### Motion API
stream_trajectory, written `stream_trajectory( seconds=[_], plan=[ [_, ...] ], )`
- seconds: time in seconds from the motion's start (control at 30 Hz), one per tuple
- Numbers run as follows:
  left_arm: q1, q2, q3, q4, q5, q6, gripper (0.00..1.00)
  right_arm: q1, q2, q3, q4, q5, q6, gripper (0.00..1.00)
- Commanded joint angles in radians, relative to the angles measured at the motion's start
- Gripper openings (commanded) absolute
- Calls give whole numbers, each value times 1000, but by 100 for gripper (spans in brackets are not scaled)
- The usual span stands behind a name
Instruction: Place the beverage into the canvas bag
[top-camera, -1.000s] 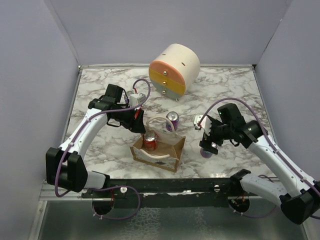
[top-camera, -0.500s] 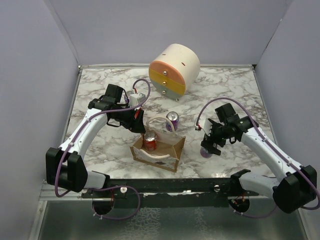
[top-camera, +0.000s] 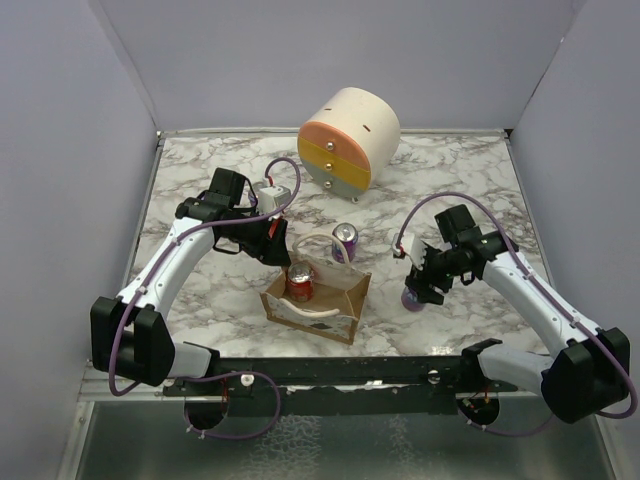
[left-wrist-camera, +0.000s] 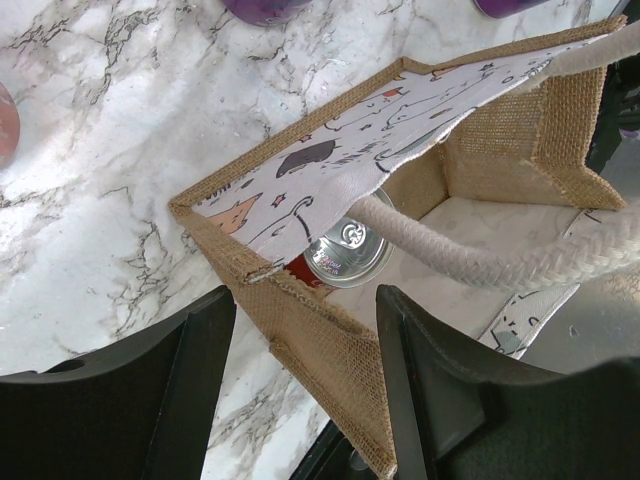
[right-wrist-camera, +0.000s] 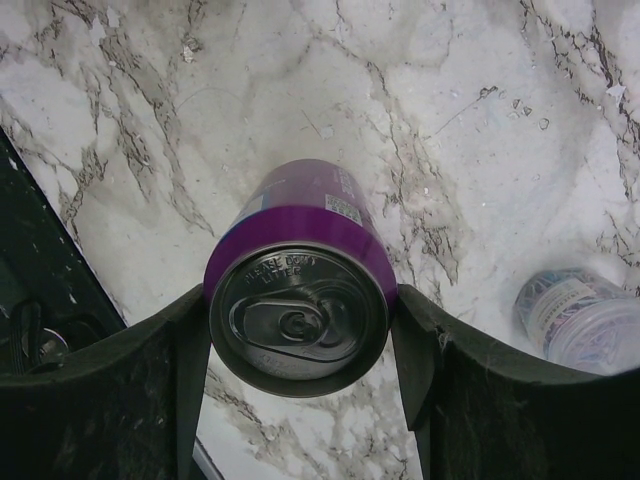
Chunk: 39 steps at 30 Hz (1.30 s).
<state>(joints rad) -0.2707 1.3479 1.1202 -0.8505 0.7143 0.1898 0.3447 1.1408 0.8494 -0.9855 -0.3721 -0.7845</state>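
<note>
**Purple can's in the right claw, bag is right next door**

Closest to the arm bases, the canvas bag (top-camera: 352, 300) stands upright with its mouth open. A red can (left-wrist-camera: 345, 255) is already standing inside, under a rope handle (left-wrist-camera: 480, 262). The left gripper (left-wrist-camera: 305, 325) has its fingers spread wide around one burlap corner of the bag and isn't clamping anything.

Just right of the bag, the right gripper (top-camera: 418, 293) is pinching the purple can (right-wrist-camera: 298, 300) from opposite sides, up near the top rim. Can't tell if it's off the table yet.

The tab looks unpopped, so I'd guess it's full. That means some heft, stiff walls and a slick painted skin that could twist in the pads, so a square side grip seems right. The bag is floppy and that handle could get in the way. I'd drop the can straight down into the free side.

Just behind the bag sits a second purple can (top-camera: 345, 238). The marble-look tabletop (top-camera: 480, 170) looks smooth and glossy. At the far end there's a round drawer cabinet (top-camera: 348, 138), with plain pale walls (top-camera: 320, 60) boxing everything in.
</note>
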Motion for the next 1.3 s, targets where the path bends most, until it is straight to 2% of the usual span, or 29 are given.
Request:
stream_trajectory(
  seconds=[0.0, 0.1, 0.17, 0.4, 0.5, 0.7, 0.97, 1.27],
  plan=[
    [-5, -30, 21, -9, 0, 3, 61, -4, -1, -14, 25, -73, -3, 64],
    [-6, -29, 18, -7, 0, 3, 61, -4, -2, -22, 38, -83, 2, 64],
    [-6, -32, 19, -10, -3, 2, 61, -4, -3, -25, 44, -96, 6, 59],
    [-6, -48, 8, -1, -20, -5, 61, -4, -26, 28, 65, -105, 44, 35],
    [-6, -50, 6, 0, -29, -12, 61, -4, -47, 84, 57, -135, 57, 27],
    [-6, -63, -6, 3, -39, -17, 61, -4, -71, 243, 18, -195, 104, 2],
    [-6, -78, -14, 4, -57, -25, 61, -3, -27, 500, -47, -353, 107, 1],
    [-6, -61, -8, -10, -33, -10, 62, 19, 58, 636, -55, -559, 76, 1]
  ],
)
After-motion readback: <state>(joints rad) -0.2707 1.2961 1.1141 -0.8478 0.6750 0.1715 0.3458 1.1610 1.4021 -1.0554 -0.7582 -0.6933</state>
